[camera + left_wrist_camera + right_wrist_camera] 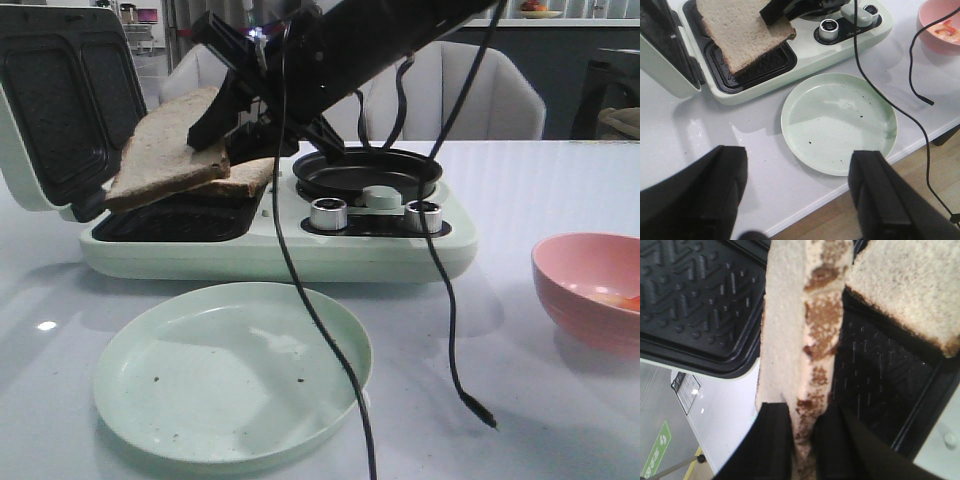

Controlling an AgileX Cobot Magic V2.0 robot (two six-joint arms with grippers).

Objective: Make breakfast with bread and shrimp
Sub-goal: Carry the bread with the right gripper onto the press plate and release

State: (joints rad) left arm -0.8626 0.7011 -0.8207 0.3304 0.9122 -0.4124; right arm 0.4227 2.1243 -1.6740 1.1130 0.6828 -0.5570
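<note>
Gripping a slice of bread (165, 145) by one crusted edge, the right gripper (802, 437) is holding its two black fingers (775, 440) nearly closed, with only the thickness of the slice between them. The slice is hanging tilted from the fingertips, its far end dipping toward the dark ridged tray of the pale green sandwich maker (280, 245), whose lid (55, 105) is standing open behind it. A second slice (245, 175) is lying just below and beside the gripped one, resting at a slant on the tray's edge; in the right wrist view it is showing off to one side of the fingers, apart from them. The left gripper (797, 192) is hovering wide open well back from the appliance, holding nothing, its two fingers (880, 195) spread above the table edge. A pale green plate (840, 122) is sitting just ahead of that open gripper, between it and the sandwich maker. The shrimp (946, 31) are lying in a pink bowl (590, 290) well away from both grippers, off to the far right side of the white table (520, 200).
</note>
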